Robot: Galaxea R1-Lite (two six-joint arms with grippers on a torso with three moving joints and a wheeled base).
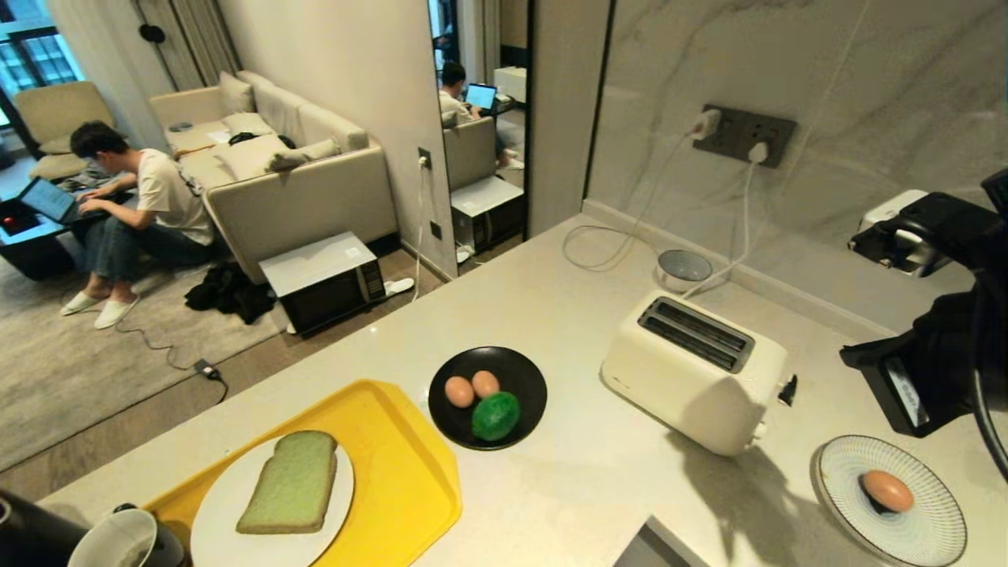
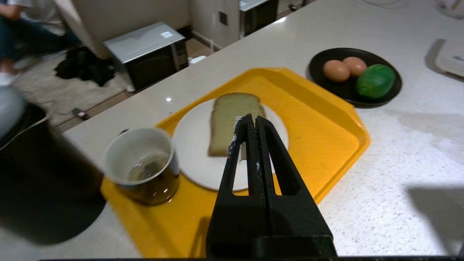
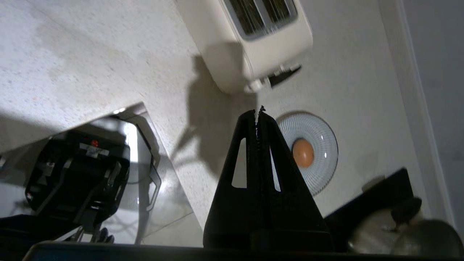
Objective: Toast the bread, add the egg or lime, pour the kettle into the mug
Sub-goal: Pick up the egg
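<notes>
The bread (image 1: 293,482) lies flat on a white plate (image 1: 213,512) on the yellow tray (image 1: 409,465), lower left of the head view, untoasted; the toaster (image 1: 697,370) stands empty at centre right. The slice looks light, soft and easily crushed, so I would pinch it gently near one crust edge, where it is stiffest. The two eggs (image 1: 471,388) and the lime (image 1: 495,416) share a black plate (image 1: 528,370) at centre; eggs are smooth, rounded and brittle, while the bumpy lime should hold more surely.

The left end effector (image 2: 248,121) is clenched and empty, held up short of the bread. The right end effector (image 3: 257,112) is likewise clenched on nothing, above the tabletop (image 3: 72,54) between the toaster and a striped plate (image 3: 322,134) carrying a third egg (image 3: 303,152).

The head and left wrist views show inside the mug (image 2: 139,165), which has a wet bottom. The head view shows a person (image 1: 150,205) sitting with a laptop, upper left.
</notes>
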